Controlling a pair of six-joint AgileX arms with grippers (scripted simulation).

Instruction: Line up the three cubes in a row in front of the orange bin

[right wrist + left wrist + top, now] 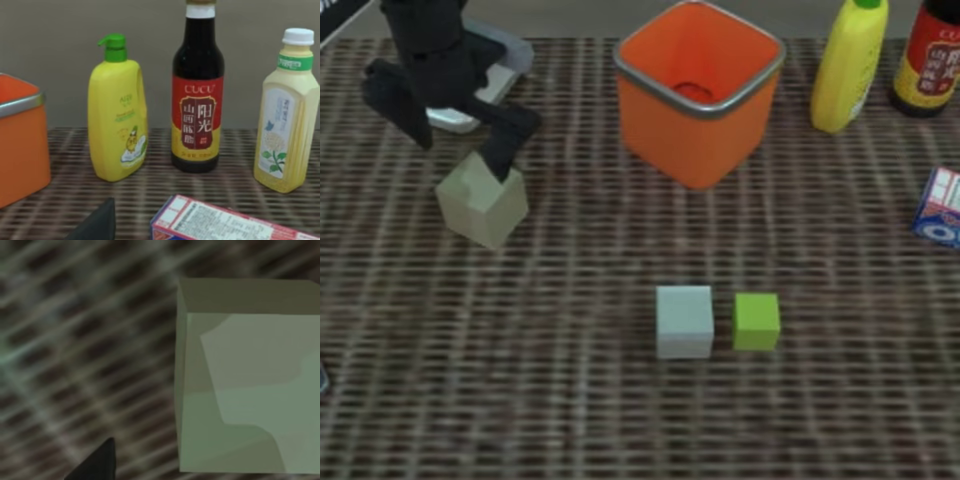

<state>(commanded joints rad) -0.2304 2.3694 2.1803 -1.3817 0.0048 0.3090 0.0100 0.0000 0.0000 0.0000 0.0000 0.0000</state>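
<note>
My left pincer [480,150] hangs spread and released over the beige cube [483,205] at the tabletop's [570,400] left. The grey-blue cube [684,321] and green cube [757,321] sit just beside each other (a narrow gap between) before the orange bin [665,130], open weave all around them.

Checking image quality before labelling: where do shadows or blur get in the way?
Top view: left gripper partly hides the beige cube. Left wrist view: patchy shadows cross that cube; the mat is blurred. Right wrist view: bottles sharp, no glare.
</note>
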